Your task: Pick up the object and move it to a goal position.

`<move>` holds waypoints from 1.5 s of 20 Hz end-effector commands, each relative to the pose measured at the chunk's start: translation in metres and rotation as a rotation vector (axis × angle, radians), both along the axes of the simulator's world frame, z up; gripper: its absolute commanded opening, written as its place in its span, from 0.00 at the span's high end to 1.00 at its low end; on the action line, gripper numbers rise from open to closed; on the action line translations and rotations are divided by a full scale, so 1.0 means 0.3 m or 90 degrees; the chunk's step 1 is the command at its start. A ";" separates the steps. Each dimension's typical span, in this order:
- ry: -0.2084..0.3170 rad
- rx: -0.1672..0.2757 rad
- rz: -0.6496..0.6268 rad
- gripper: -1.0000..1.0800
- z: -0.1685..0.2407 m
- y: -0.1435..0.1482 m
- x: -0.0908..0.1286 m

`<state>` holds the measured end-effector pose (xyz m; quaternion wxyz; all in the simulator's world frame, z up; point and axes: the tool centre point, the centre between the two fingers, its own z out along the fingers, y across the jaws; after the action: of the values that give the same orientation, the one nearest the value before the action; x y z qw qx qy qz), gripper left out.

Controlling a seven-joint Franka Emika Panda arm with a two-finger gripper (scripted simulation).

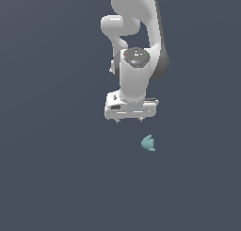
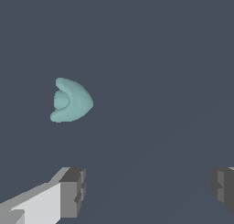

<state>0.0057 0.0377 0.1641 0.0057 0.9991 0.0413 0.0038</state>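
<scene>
The object (image 1: 148,143) is a small pale teal lumpy blob lying on the dark grey floor, a little below and toward the exterior view's right of my gripper (image 1: 129,120). The white gripper hangs above the floor with only its short fingertips showing under the hand. In the wrist view the object (image 2: 71,101) lies apart from the gripper (image 2: 148,191), whose two grey fingertips (image 2: 73,191) stand wide apart with nothing between them. The gripper is open and touches nothing.
The white arm (image 1: 136,32) reaches down from the upper middle of the exterior view. Around it is a plain dark grey floor (image 1: 56,169) with no other objects or edges in sight.
</scene>
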 end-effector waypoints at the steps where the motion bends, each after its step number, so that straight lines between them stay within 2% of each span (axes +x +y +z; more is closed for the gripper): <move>1: 0.001 0.001 -0.007 0.04 -0.012 0.015 0.010; 19: 0.004 0.007 -0.140 0.04 -0.217 0.258 0.157; 30: 0.005 0.008 -0.161 0.04 -0.258 0.303 0.173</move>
<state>0.0576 0.1287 0.0867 0.0000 0.9964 -0.0850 -0.0005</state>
